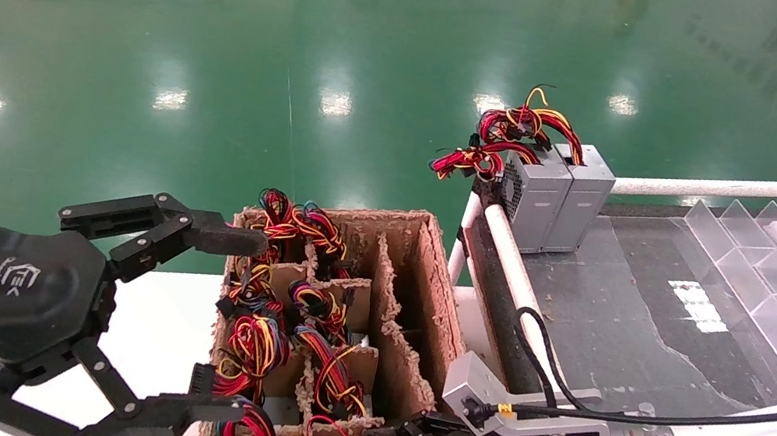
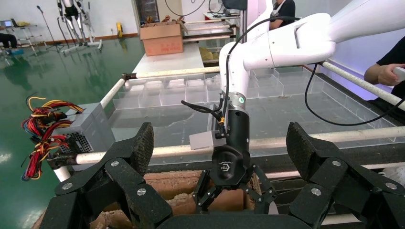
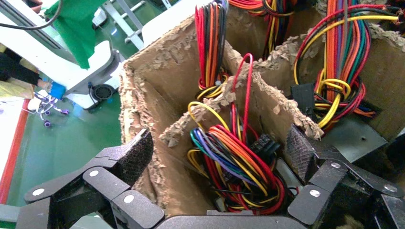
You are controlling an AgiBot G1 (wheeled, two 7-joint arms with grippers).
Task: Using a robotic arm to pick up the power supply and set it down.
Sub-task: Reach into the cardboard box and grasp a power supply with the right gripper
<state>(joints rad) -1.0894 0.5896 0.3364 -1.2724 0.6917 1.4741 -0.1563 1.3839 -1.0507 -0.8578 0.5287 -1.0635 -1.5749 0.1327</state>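
I hold the right gripper, jaws wide, over the box's nearest supply; next, descend and clamp.

The right hand is reaching in low from the right with its fingers spread wide, while the left hand is hanging open at the left.

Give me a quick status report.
Right pincer open, straddling power supply wires in cardboard box. Left pincer open, parked beside box. Torn divider between fingers.
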